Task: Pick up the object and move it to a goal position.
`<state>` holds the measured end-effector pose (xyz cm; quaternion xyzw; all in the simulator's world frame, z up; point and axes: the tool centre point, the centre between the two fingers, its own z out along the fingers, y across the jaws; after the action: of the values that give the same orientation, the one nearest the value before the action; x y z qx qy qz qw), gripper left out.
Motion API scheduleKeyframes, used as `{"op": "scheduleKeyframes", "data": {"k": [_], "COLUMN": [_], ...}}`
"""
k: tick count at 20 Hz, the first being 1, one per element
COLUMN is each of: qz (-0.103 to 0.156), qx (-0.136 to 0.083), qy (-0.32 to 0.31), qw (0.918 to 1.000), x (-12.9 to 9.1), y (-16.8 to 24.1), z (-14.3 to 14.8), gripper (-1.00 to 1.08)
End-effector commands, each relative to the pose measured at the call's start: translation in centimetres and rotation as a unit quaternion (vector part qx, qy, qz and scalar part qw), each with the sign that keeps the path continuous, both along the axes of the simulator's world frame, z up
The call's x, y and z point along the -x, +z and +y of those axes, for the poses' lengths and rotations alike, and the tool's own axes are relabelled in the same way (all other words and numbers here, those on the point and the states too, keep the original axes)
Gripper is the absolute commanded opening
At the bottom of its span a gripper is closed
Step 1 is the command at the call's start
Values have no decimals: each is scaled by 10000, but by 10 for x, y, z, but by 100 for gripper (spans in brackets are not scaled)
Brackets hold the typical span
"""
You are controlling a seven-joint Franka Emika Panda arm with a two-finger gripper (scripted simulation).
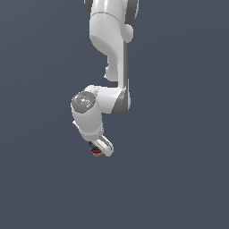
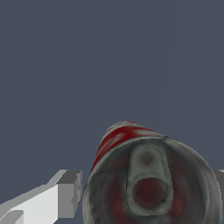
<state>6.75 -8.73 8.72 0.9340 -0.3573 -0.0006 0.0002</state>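
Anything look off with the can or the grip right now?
Nothing clearly wrong. The can sits between the gripper fingers, top end facing the wrist camera, no dents or spill visible. In the exterior view it is mostly hidden behind the hand, so I cannot judge its tilt.

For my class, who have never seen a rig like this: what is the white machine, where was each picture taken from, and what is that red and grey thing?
These are simulator renders. The white jointed machine is a robot arm, seen in the exterior view from a camera off the arm, against a plain dark grey-blue background. At its lower end is its tool, two fingers for grasping. The wrist view comes from a camera on the arm's wrist, looking along those fingers. The small cylindrical can with a red-and-white label and grey metal body sits between the fingers and appears gripped. In the exterior view only a bit of it shows. No supporting surface can be made out.
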Motion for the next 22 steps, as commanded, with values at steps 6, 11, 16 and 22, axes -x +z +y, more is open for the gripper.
{"op": "scheduleKeyframes", "data": {"k": [6, 11, 16, 22], "qz": [-6, -6, -6, 0], "qx": [0, 0, 0, -2], "qy": [-4, -4, -4, -3], "qw": [10000, 10000, 10000, 10000], "x": [-2, -2, -2, 1], "y": [-10, -10, -10, -7], "z": [0, 0, 0, 3], "gripper": [100, -100, -100, -100]}}
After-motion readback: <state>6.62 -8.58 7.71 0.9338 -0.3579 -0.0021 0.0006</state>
